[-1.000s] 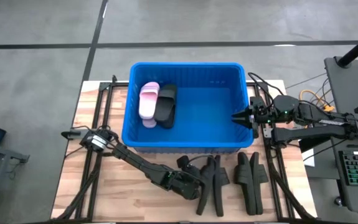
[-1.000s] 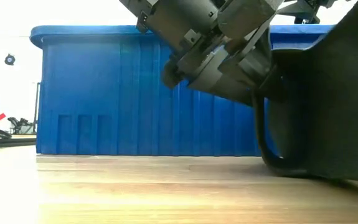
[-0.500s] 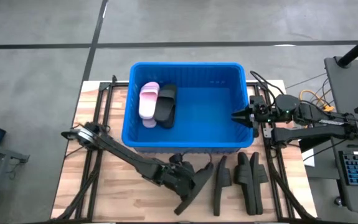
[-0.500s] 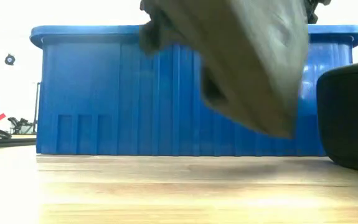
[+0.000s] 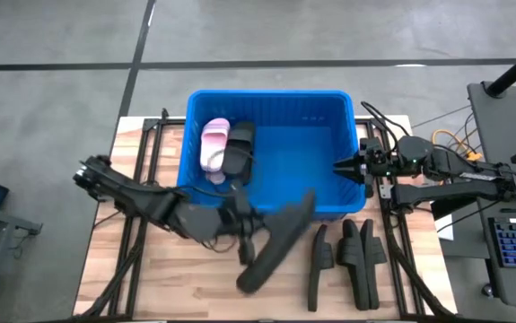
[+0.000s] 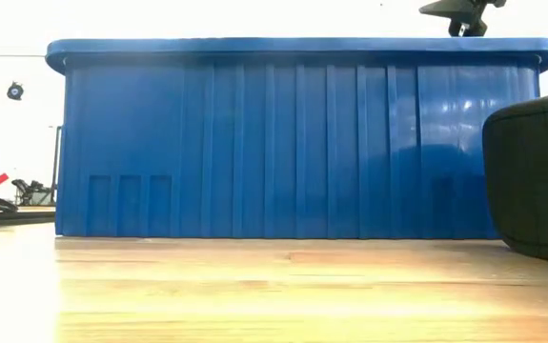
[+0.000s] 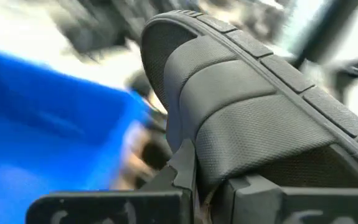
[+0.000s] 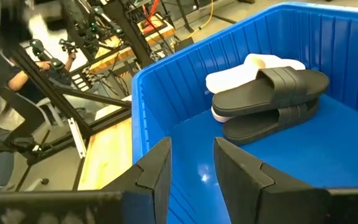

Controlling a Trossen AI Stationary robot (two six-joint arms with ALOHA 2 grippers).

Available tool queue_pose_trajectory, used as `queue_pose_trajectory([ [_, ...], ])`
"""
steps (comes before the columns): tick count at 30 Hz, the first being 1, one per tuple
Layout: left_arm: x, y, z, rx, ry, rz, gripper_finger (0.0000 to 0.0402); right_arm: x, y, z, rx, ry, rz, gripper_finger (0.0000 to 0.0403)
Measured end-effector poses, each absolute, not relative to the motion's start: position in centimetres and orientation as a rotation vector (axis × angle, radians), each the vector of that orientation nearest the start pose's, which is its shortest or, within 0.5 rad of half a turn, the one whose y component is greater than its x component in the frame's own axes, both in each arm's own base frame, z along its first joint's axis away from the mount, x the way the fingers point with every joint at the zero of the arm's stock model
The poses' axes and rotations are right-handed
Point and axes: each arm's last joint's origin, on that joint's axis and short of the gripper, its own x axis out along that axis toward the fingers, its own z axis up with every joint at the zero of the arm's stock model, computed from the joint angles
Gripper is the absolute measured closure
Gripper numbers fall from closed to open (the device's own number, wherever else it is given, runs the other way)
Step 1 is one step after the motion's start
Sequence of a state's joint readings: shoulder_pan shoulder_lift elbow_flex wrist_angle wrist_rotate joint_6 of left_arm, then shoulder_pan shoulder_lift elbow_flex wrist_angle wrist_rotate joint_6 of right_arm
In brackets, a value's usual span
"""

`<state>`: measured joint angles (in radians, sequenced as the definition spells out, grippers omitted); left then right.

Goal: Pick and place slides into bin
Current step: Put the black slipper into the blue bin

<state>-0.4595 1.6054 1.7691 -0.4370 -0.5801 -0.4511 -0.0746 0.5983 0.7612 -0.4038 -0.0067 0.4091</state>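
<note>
One black slide (image 5: 274, 240) hangs pinched in the left fingers (image 5: 240, 229) just off the bin's (image 5: 205, 209) near wall, long axis slanting toward it, right fingers (image 5: 340, 168) half-spread at the bin's right rim

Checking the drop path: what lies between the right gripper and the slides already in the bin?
High view: only bare blue floor of the bin between right gripper and the slides.

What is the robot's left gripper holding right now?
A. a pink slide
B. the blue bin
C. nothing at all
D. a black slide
D: the left gripper is shut on a black slide, held up in front of the blue bin; the pink slide already lies inside it.
</note>
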Motion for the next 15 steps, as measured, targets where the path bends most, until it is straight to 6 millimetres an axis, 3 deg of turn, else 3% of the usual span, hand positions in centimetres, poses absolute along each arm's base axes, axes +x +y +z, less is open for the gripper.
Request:
queue_pose_trajectory([
  [3, 31.8, -12.3, 45.8, -0.154, 0.139, 0.382, 0.0400, 12.7, -0.9, 32.8, 0.421, 0.223, -0.116, 0.0291],
  [7, 32.9, -9.0, 45.8, -0.009, 0.162, 0.575, 0.0400, 12.7, -0.9, 32.9, 0.475, 0.210, -0.120, 0.0291],
  [12, 34.6, -3.5, 43.6, 0.076, 0.317, 0.743, 0.0400, 12.8, -0.9, 33.4, 0.478, 0.159, -0.109, 0.0291],
  [15, 35.9, 0.0, 41.1, 0.141, 0.470, 0.842, 0.0400, 12.9, -0.9, 33.8, 0.479, 0.122, -0.100, 0.0291],
])
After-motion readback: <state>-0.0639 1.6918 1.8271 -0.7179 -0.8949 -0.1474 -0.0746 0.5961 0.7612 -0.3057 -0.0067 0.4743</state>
